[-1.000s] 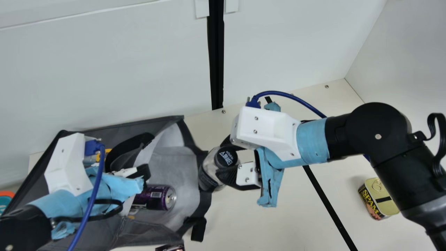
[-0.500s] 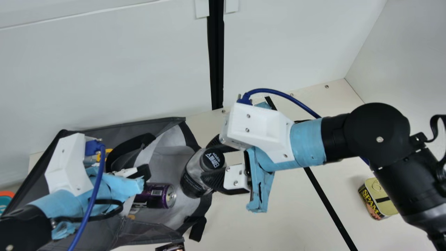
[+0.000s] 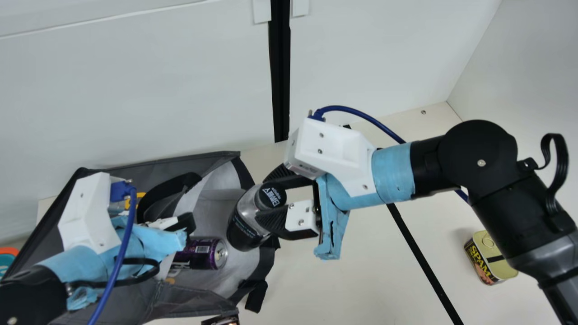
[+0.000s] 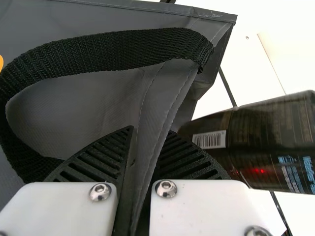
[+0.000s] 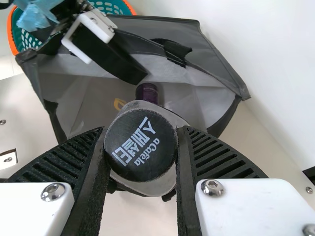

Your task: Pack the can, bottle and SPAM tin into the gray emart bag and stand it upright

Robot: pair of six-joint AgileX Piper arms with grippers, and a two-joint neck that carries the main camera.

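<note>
Cream table (image 3: 361, 284) | right gripper (image 3: 266, 198) clamps bottle (image 3: 244, 225), shifted toward can (image 3: 205, 253) at gray emart bag's (image 3: 214, 205) mouth | left gripper (image 3: 187, 222) pinches bag fabric | strap (image 4: 118, 50) coarse-woven, bottle round-capped

In the main view, my left arm in its light-blue wrapping (image 3: 153, 241) covers part of the gray fabric emart bag (image 3: 207, 160) and hides one end of the purple metal can (image 3: 203, 254). A ribbed finger of my right gripper (image 3: 264, 198) hides some of the dark-labelled bottle with a black cap (image 3: 244, 230); the left wrist view's edge cuts off its one end. My black right forearm (image 3: 519, 216) overlaps the gold-lidded SPAM tin (image 3: 490, 262). The main view's edges crop the orange-rimmed teal basket (image 3: 8, 251) and a dark thing (image 3: 221, 321), too little seen to name.
</note>
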